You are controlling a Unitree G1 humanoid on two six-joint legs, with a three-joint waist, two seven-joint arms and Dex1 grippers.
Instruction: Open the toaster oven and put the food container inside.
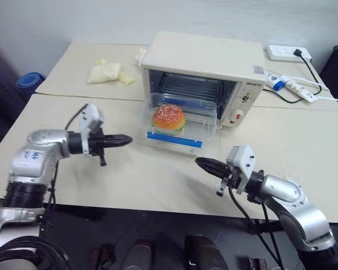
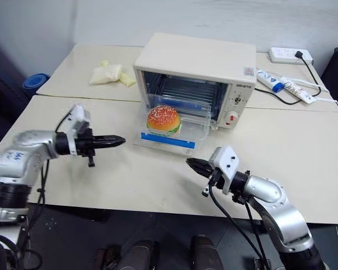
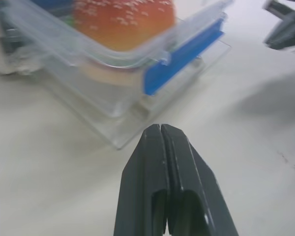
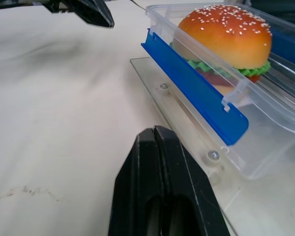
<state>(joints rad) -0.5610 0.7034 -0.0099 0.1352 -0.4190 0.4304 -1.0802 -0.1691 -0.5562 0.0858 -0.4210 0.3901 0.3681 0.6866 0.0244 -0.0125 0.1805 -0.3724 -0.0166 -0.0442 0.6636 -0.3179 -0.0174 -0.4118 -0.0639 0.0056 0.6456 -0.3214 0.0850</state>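
Tabletop (image 1: 129, 185) clutter: yellow bag (image 1: 105, 72) left of toaster oven and power strip (image 1: 289, 53) right of it (image 1: 205, 67).

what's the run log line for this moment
toaster oven: door down | food container: on open door, partly inside | left gripper: shut, off container | right gripper: shut, off container

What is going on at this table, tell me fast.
A two-armed robot is loading a toaster oven. The oven's glass door is already dropped open, and the food container with a hamburger inside sits on that door at the oven's mouth, not yet pushed onto the rack. The left gripper and the right gripper are both shut and empty, hanging just above the table on either side of the container, touching nothing.
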